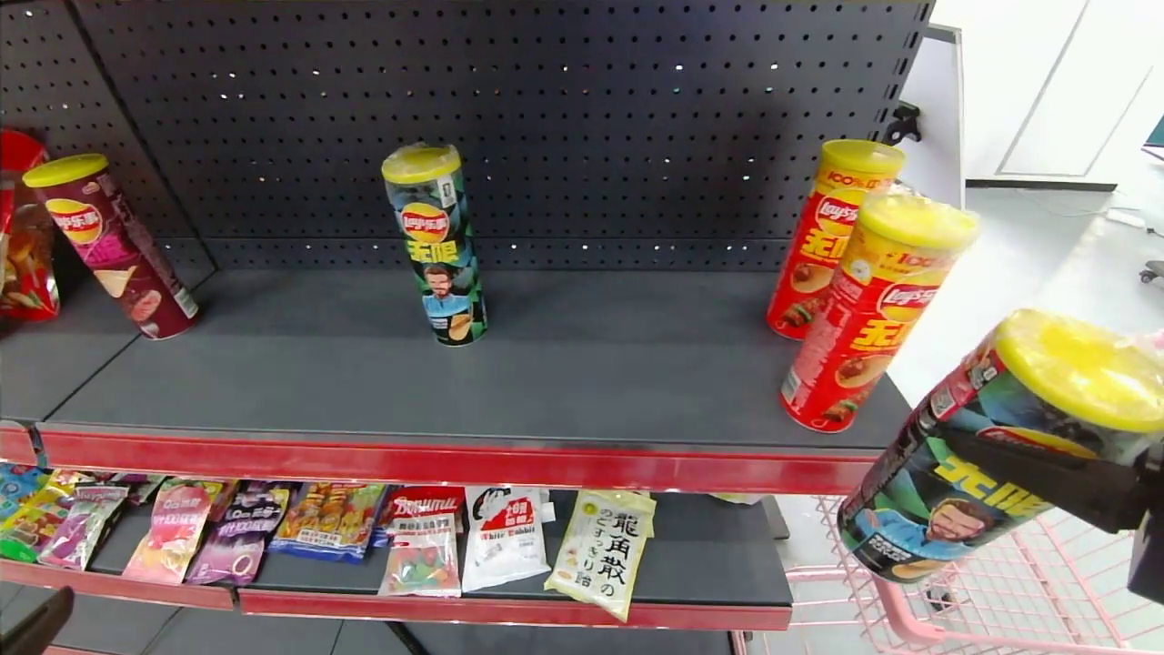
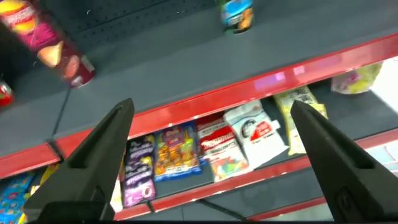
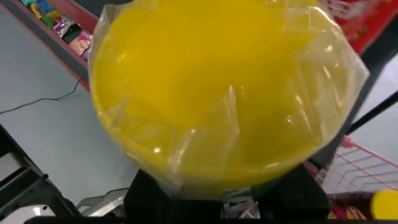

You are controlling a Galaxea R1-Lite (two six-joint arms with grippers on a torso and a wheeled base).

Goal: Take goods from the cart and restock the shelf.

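Observation:
My right gripper point(image 1: 1037, 468) is shut on a green-and-blue chip can point(image 1: 964, 491) with a yellow lid, held tilted at the far right, above the pink cart point(image 1: 909, 619) and just off the shelf's right end. In the right wrist view its film-wrapped yellow lid point(image 3: 217, 93) sits above my right gripper point(image 3: 227, 202). On the upper shelf point(image 1: 582, 382) a matching green can point(image 1: 438, 246) stands upright in the middle. My left gripper point(image 2: 211, 109) hangs open in front of the shelves with nothing between its fingers.
Two red cans point(image 1: 868, 300) stand at the upper shelf's right end and a maroon can point(image 1: 114, 246) leans at its left. Several candy and snack bags point(image 1: 423, 546) lie on the lower shelf. A red lip point(image 1: 455, 464) edges the upper shelf. Pegboard backs it.

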